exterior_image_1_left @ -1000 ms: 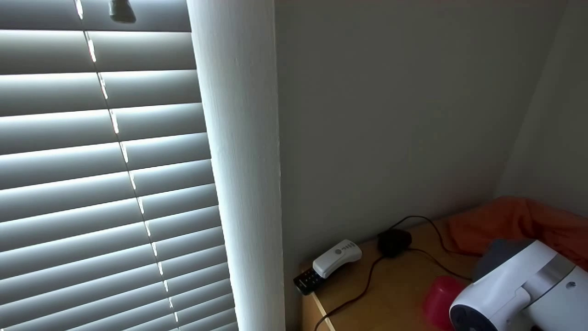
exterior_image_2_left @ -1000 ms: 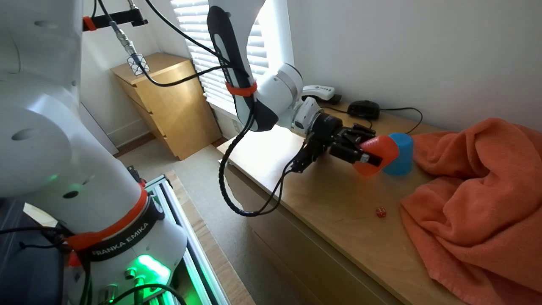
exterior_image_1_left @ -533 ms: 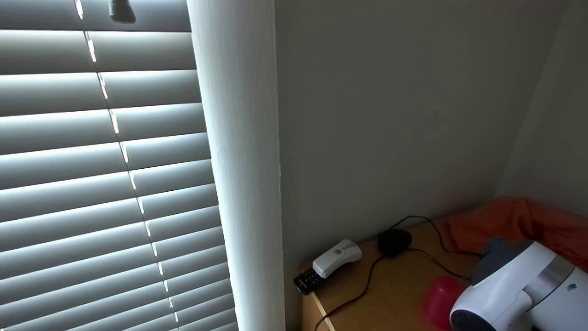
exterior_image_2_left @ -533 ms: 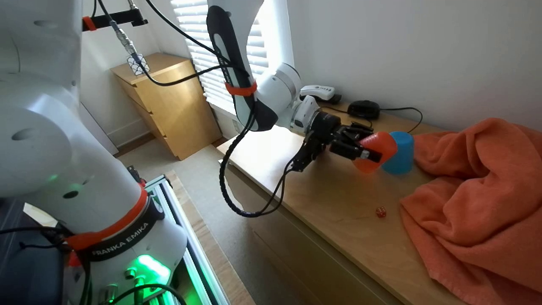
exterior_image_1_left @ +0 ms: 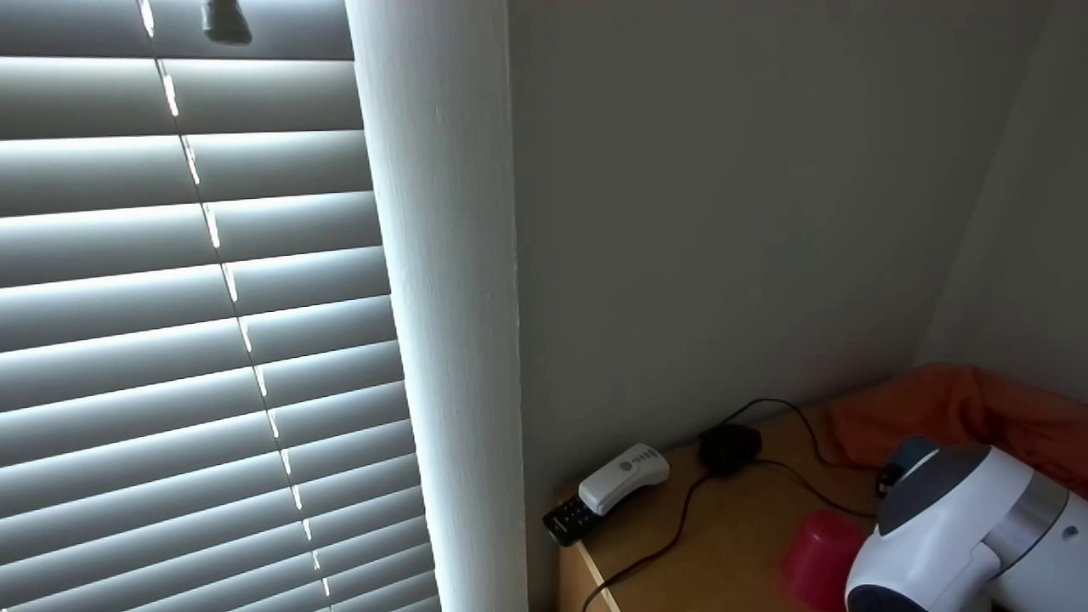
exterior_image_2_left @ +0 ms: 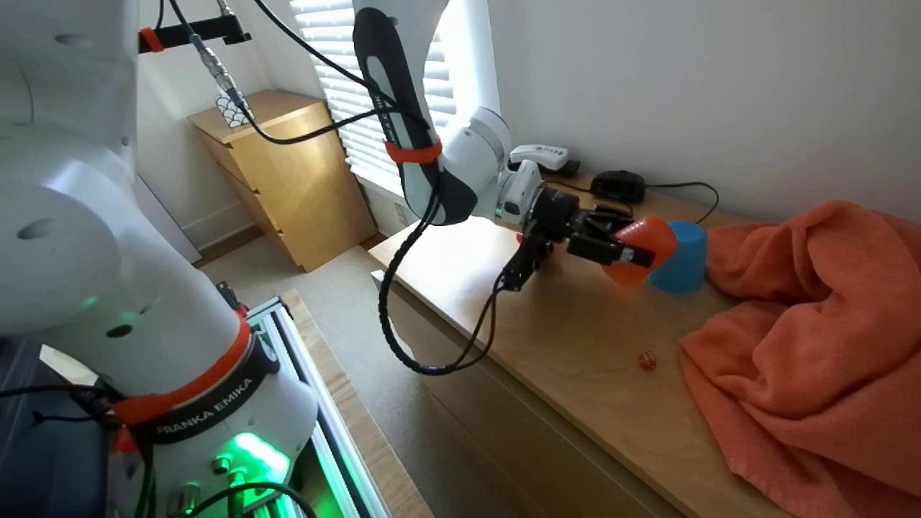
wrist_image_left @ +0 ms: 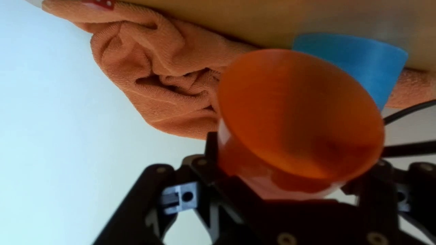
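Claw (exterior_image_2_left: pixel 632 239) holds tilted orange cup (exterior_image_2_left: pixel 653 234), probably light, stiff, slick, best gripped by opposite sides, blue cup (exterior_image_2_left: pixel 685 259) at its 3 o'clock in an exterior view.

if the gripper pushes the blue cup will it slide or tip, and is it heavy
Pushed, the blue cup will probably slide rather than tip, since its wider end is down. It is likely light, as its smooth wall looks like plastic. The orange towel bunched close by may stop a slide that way.
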### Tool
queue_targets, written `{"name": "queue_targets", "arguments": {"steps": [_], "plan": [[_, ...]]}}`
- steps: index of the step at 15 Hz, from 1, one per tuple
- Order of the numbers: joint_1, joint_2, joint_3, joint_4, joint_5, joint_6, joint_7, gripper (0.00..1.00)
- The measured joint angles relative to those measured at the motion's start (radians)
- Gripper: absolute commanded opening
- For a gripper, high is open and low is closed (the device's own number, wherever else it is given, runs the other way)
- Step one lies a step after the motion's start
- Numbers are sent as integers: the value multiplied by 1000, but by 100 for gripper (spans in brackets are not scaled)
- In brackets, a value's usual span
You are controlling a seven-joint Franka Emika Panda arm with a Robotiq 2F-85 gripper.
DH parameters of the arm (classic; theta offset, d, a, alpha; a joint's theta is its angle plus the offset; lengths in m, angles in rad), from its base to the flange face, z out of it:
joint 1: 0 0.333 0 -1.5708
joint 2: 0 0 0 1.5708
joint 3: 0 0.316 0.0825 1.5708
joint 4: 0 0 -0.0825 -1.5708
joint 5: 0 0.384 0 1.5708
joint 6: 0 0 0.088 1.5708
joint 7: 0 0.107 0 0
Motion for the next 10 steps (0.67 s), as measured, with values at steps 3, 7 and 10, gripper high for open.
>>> {"name": "queue_targets", "arguments": {"steps": [3, 7, 10], "plan": [[-5, -4, 0, -6, -45, 19, 0, 48], [-12, -6, 0, -9, -85, 32, 0, 83], [-12, -7, 0, -11, -100, 32, 0, 100]]}}
